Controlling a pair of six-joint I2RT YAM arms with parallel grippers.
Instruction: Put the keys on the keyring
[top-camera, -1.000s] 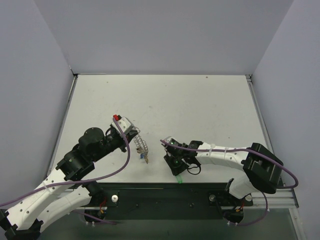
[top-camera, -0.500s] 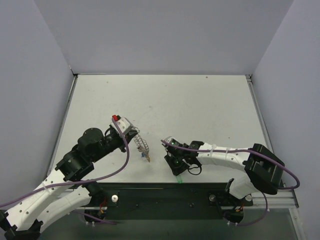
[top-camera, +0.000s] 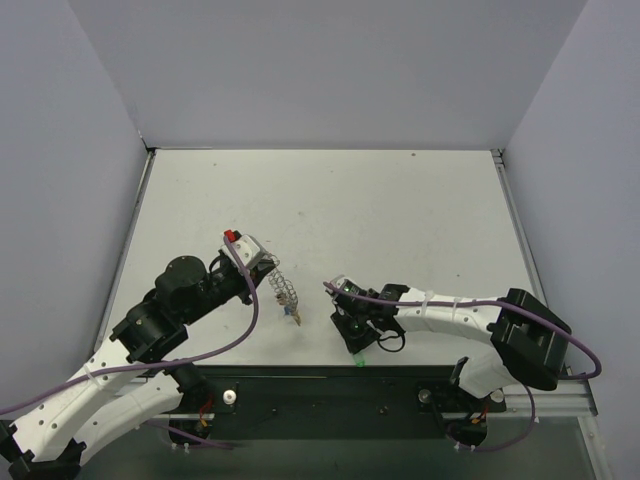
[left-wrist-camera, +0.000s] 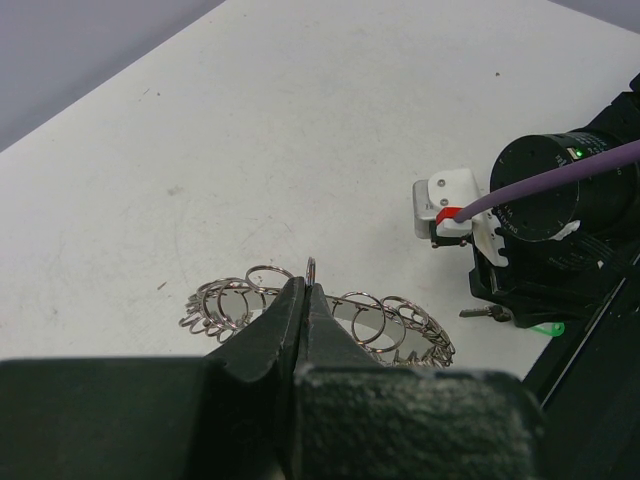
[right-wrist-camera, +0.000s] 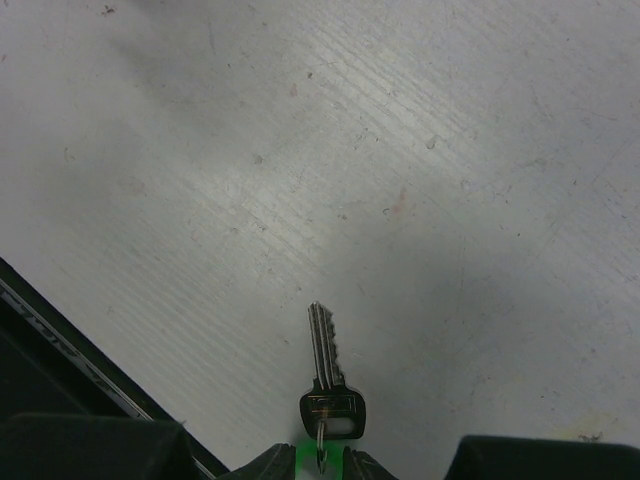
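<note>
The flat white table (top-camera: 400, 210) fills the walled enclosure, with a black strip (top-camera: 320, 385) along its near edge. The left white-and-black arm (top-camera: 150, 335) reaches in from the lower left; the right white-and-black arm (top-camera: 450, 312) lies low across the near side, pointing left.

The left gripper (left-wrist-camera: 305, 295) has its black fingers pressed together, pinching one small loop of the large silvery metal keyring with a coiled, scalloped rim (left-wrist-camera: 370, 322). In the top view the keyring sits just off the fingertips, between the two arms. A small piece hangs at its near end, too small to make out.

The right gripper (right-wrist-camera: 318, 466) points down at the table close to the black strip. Its fingertips (right-wrist-camera: 265, 464) stand narrowly apart on either side of a green plastic tab (right-wrist-camera: 308, 458). Whether they clamp it, I cannot tell.

A small silvery key with a dark head (right-wrist-camera: 324, 370) lies flat on the table, joined to the tab by a tiny ring, blade pointing away from the gripper.
</note>
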